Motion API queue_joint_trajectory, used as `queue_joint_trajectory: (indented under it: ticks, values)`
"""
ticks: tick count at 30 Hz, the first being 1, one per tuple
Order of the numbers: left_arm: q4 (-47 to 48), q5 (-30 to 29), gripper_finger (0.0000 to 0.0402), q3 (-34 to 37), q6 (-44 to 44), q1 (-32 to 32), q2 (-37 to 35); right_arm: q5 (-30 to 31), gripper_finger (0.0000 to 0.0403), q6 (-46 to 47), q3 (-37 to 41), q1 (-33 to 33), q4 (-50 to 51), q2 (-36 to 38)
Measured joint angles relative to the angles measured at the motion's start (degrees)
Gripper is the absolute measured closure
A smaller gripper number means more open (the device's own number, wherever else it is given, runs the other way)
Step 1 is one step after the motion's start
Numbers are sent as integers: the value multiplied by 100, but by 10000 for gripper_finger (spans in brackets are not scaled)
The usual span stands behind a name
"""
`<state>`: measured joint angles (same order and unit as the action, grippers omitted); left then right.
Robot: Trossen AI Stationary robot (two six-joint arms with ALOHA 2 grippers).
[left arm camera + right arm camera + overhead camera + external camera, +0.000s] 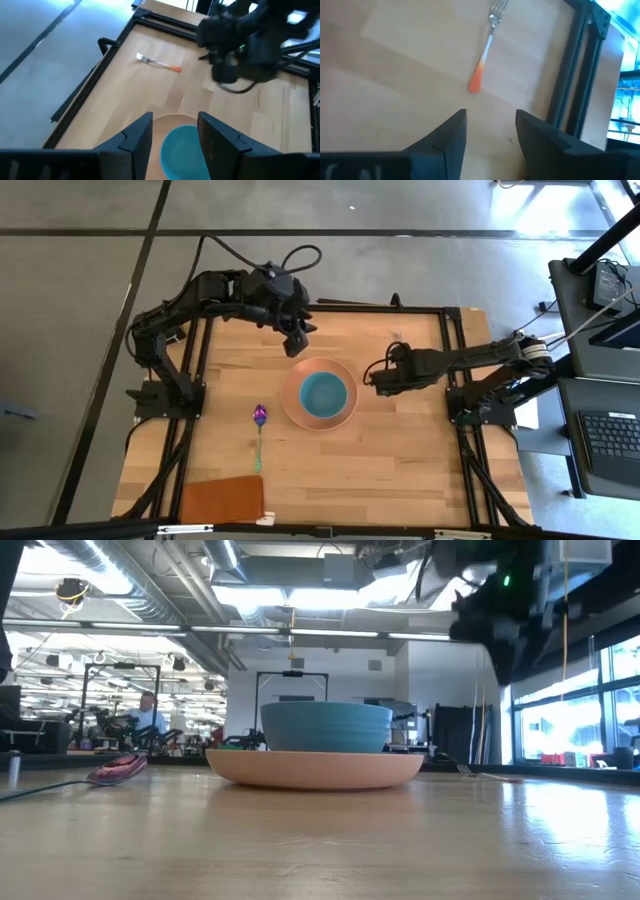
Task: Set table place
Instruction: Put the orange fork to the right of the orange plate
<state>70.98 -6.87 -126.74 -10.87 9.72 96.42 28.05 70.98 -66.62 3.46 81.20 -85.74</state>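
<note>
A teal bowl [324, 392] sits in the round salmon-orange plate [293, 408] at the table's middle; both show in the low view [325, 727] [315, 769]. The spoon [259, 436], purple head toward the far edge, lies flat left of the plate. The orange-handled fork [159, 62] [486, 49] lies flat on the far right part of the table. My left gripper [298, 340] [175, 137] hovers open and empty above the plate's far-left rim. My right gripper [374, 380] [490, 131] is open and empty just right of the plate, the fork ahead of its fingers.
A brown flat mat [222, 500] lies at the table's near left corner. Black rail frame [452, 360] edges the light wooden table [400, 460]. Bare wood shows near and right of the plate.
</note>
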Motion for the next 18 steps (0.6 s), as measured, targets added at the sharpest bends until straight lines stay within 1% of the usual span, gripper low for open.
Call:
queue_joint_trajectory:
  ticks: [3,7,11,13,18]
  values:
    - [-140,-115,253,0,63,37,0,68,232,13,400,-367,-437,-2]
    - [-90,-596,253,0,-410,49,0,49,232,-67,812,-864,-1338,-2]
    - [10,-556,253,0,-511,67,0,31,232,-591,1066,-1348,-2244,-2]
    - [141,-554,253,0,-508,74,0,36,232,-799,1144,-1591,-2416,-2]
    - [432,-573,253,0,-508,78,0,6,232,-830,1334,-2103,-2448,-2]
